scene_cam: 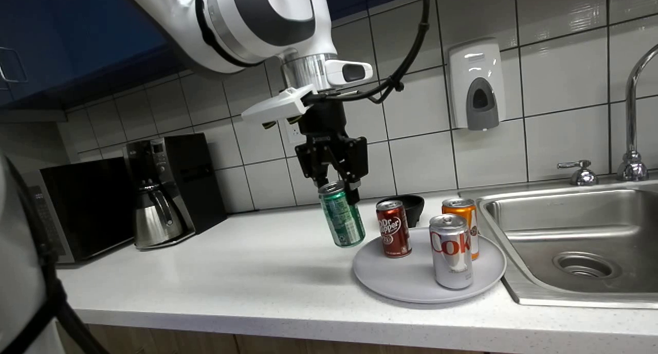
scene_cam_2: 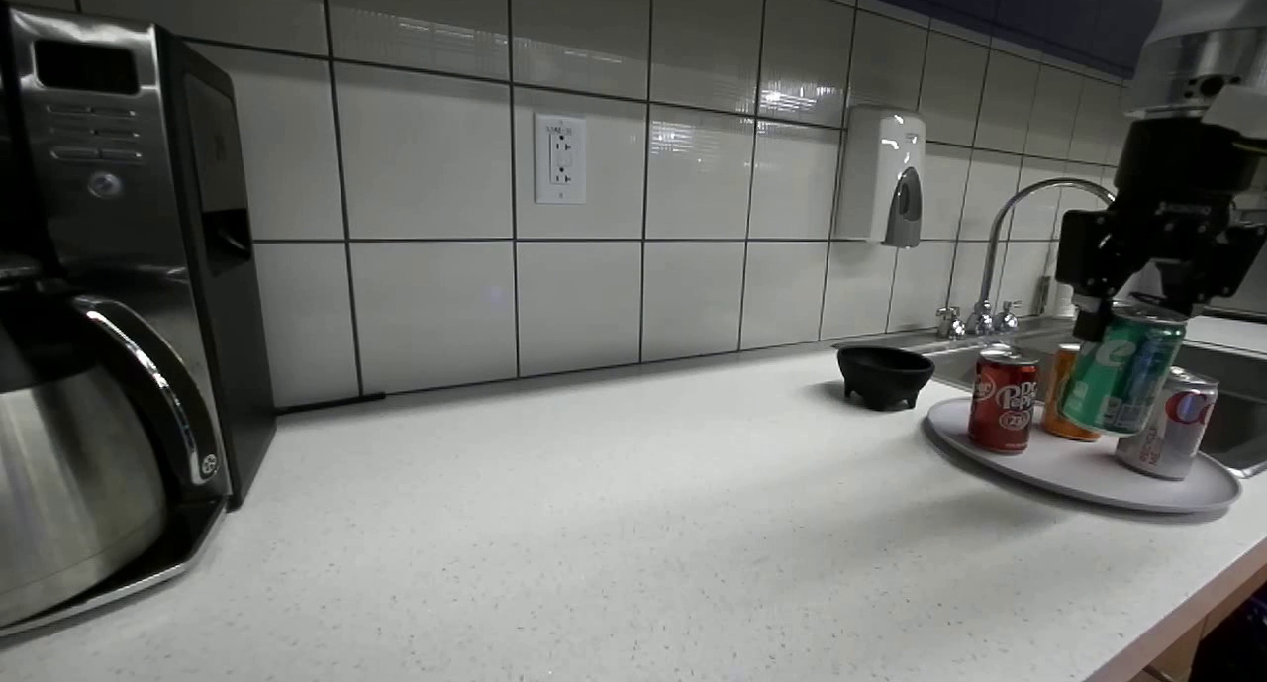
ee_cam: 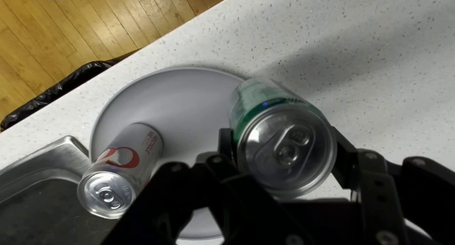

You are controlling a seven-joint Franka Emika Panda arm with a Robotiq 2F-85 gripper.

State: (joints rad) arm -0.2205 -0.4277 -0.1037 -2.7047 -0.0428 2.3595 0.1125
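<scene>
Black gripper (ee_cam: 284,150) clamps green can (scene_cam: 342,218); long axis tilted off upright, tab end up.

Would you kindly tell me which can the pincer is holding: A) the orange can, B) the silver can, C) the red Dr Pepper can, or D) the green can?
D: the pincer grips the green can near its top, tilted in the air, while the red Dr Pepper can, silver can and orange can stand on the gray plate.
</scene>
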